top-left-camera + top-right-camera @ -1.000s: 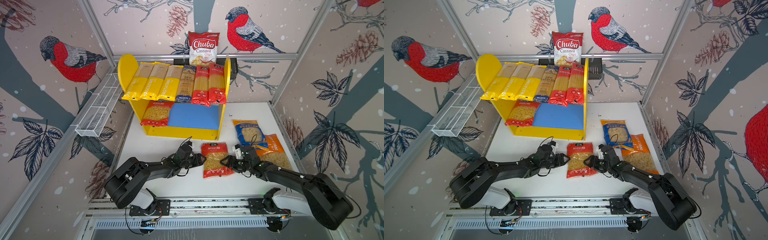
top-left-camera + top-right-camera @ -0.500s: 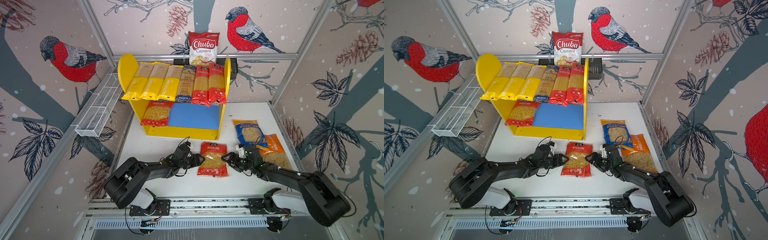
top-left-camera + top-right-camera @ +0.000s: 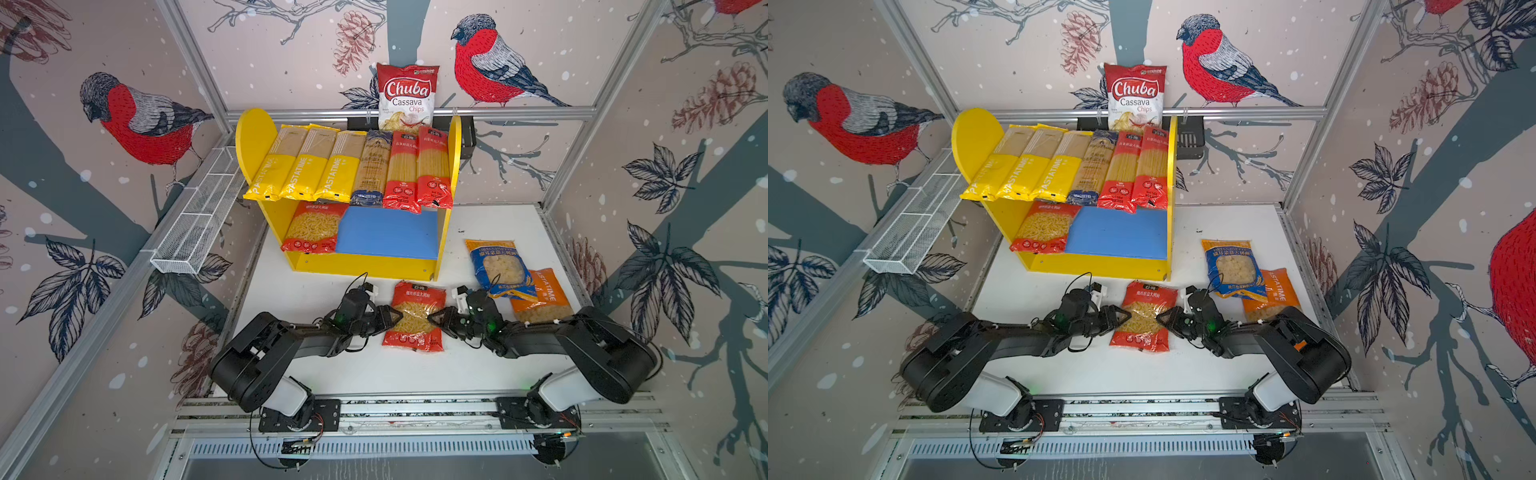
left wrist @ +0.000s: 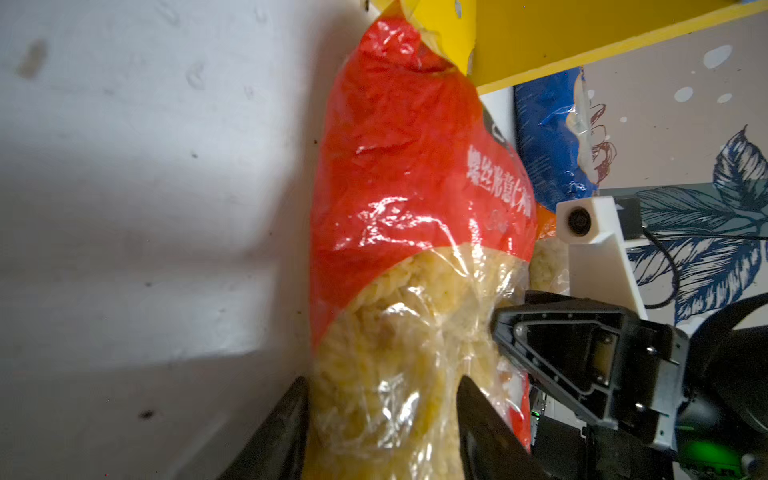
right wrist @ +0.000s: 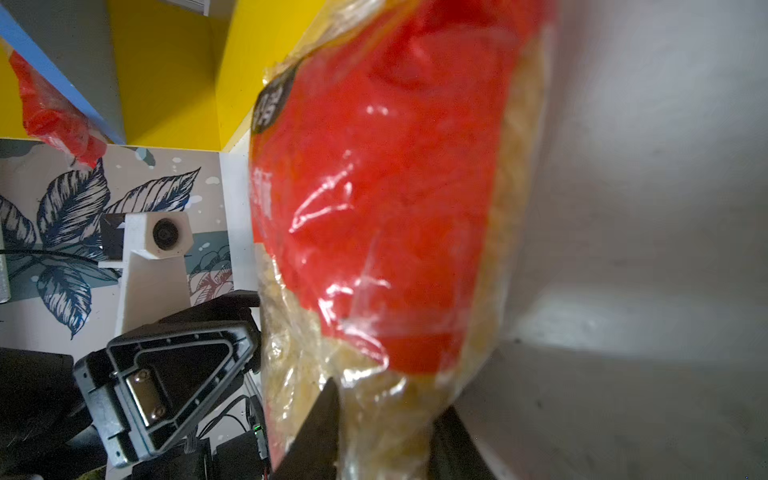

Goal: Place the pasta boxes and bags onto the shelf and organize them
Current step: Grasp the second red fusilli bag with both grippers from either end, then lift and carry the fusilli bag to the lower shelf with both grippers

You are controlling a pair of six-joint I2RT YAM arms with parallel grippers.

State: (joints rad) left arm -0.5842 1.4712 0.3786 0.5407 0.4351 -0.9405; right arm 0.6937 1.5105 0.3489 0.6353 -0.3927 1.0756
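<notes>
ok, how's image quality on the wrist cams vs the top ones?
Left wrist: red bag fairly sharp, print readable, glare streaks on the film; table soft. Right wrist: bag blurred, print unreadable, same glare. Both top views: sharp, evenly lit.

red fusilli bag (image 3: 415, 318) flat before yellow shelf (image 3: 253, 141), spaghetti packs (image 3: 336, 166) atop

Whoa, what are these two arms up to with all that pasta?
Both arms are gripping one red bag on the table, the left gripper at its left edge, the right gripper at its right. The shelf already holds six long packs on top and a second red bag below. A blue bag and an orange bag lie on the table, waiting.
</notes>
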